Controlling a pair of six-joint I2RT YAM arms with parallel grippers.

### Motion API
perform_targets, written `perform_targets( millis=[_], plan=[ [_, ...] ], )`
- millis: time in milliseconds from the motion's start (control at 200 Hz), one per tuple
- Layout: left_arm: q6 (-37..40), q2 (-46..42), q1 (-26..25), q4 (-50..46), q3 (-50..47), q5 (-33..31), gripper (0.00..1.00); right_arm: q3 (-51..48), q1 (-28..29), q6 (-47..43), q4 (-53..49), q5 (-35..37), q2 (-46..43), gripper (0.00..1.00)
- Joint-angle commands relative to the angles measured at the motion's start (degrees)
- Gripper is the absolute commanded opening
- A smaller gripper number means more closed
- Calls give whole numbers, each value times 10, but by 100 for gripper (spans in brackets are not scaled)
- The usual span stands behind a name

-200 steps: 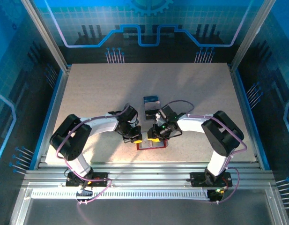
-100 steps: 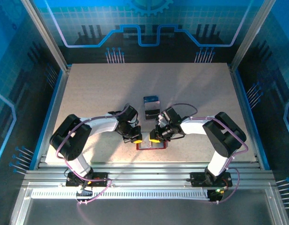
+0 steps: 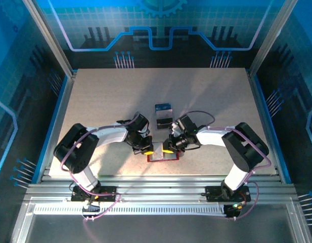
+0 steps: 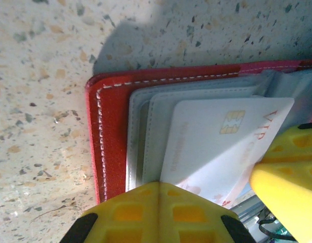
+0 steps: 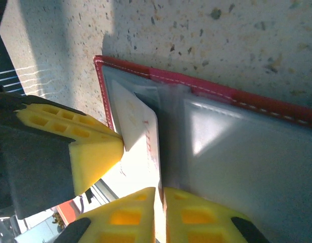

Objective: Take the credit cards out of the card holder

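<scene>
Speckled tabletop [image 4: 39,76]: right gripper [image 5: 156,195] closing on white "VIP" card [image 4: 216,136] in red card holder [image 4: 113,126]; left gripper [image 4: 158,191] closed.

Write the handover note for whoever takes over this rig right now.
Left gripper: shut, tip down on the open red card holder, beside the card.
Right gripper: part open, closing on the edge of the white VIP card, which sticks partly out of a grey pocket.
Done: a blue card and a dark card lie on the table beyond the holder.
Left: pull the VIP card free, set it down, check the other pockets.
</scene>
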Motion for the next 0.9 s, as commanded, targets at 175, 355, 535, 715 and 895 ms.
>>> perform_targets(
  millis=[175, 355, 535, 715, 895],
  plan=[
    [12, 16, -3, -34, -14, -14, 0, -3, -15, -22, -29, 2, -24, 10],
    [12, 19, -3, -34, -12, -14, 0, 6, -9, -27, -30, -6, -4, 19],
    [13, 18, -3, -38, -11, -15, 0, 15, -1, -26, -26, 0, 20, 26],
    [14, 18, -3, -38, -13, -14, 0, 18, 5, -23, -18, -3, 32, 23],
    [13, 19, -3, -35, -15, -12, 0, 15, 9, -16, 3, -18, 39, 22]
  ],
)
